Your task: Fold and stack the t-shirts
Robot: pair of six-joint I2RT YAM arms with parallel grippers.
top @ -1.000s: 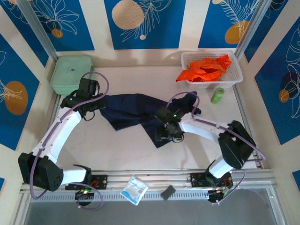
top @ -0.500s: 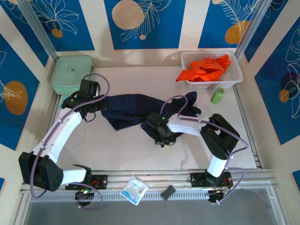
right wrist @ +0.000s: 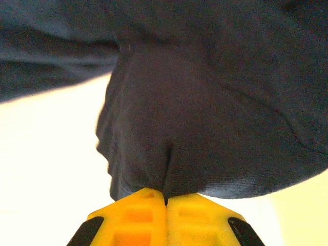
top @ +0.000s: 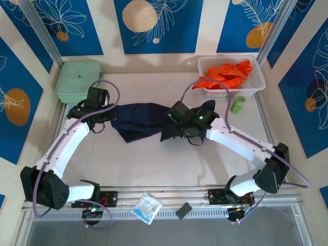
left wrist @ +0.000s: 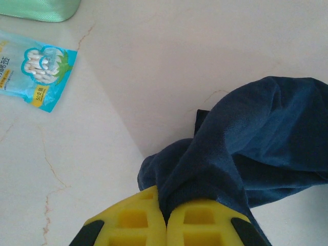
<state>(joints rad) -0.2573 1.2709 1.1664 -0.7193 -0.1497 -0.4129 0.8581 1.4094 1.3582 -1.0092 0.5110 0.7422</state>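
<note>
The dark navy t-shirt lies crumpled across the middle of the table. My left gripper is shut on its left end, and the yellow fingertips pinch a fold of navy cloth in the left wrist view. My right gripper is shut on the shirt's right part, with a bunch of the dark cloth rising out of the closed right gripper. The orange t-shirt sits heaped in the white basket at the back right.
A pale green zipped case stands at the back left. A small green bottle is in front of the basket. A blue-and-white packet lies on the table beyond the left gripper. Another packet and a black piece rest on the front rail.
My right gripper has shut on the navy shirt's near flap and carried it away from the front edge toward the table's middle. The left arm has held still.
</note>
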